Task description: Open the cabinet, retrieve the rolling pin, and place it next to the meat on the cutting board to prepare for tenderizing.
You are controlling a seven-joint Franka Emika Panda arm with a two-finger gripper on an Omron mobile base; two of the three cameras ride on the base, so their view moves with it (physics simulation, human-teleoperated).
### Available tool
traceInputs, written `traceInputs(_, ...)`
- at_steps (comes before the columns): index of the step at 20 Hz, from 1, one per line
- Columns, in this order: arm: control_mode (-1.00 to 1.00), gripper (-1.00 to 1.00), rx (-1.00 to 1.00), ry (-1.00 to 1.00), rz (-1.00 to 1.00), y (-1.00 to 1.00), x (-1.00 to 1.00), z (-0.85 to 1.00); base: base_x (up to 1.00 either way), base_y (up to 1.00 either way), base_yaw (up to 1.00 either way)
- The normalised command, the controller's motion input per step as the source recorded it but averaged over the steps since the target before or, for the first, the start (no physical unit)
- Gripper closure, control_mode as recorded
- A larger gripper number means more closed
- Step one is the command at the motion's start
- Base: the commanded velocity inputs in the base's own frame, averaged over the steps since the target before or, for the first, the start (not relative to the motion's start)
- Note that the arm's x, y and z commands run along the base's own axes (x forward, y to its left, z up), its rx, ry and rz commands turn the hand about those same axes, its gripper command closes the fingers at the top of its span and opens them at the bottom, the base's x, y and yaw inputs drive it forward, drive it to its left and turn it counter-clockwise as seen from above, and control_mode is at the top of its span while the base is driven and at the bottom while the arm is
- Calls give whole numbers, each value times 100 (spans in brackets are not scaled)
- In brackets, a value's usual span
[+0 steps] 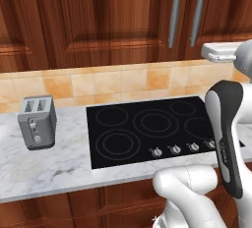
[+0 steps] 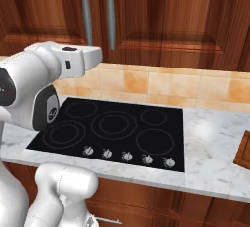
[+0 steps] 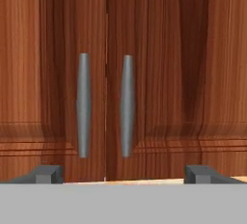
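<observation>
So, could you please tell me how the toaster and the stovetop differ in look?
The toaster is a grey metal box standing upright on the counter; the stovetop is flat black glass set flush into it. The toaster shows two top slots; the stovetop shows ringed burners and a row of knobs. Both sit below the cabinet.

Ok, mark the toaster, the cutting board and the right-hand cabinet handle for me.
toaster (image 1: 37, 123): left base view, on its grey front face.
cutting board (image 2: 244, 150): right base view, on the brown corner at the frame's right edge.
right-hand cabinet handle (image 3: 127, 106): hand view, on the middle of the grey bar.
</observation>
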Motion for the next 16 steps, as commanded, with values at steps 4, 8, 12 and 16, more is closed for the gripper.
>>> traceInputs(4,-100,-100,0,-5,-4,-9,-6,12,0,0,0)
traceInputs(8,-100,-100,0,-5,-2,-8,0,3,0,0,0)
traceInputs(12,-100,-100,0,-5,0,-1,0,0,0,0,0)
traceInputs(16,-100,-100,0,-4,0,0,0,0,0,0,0)
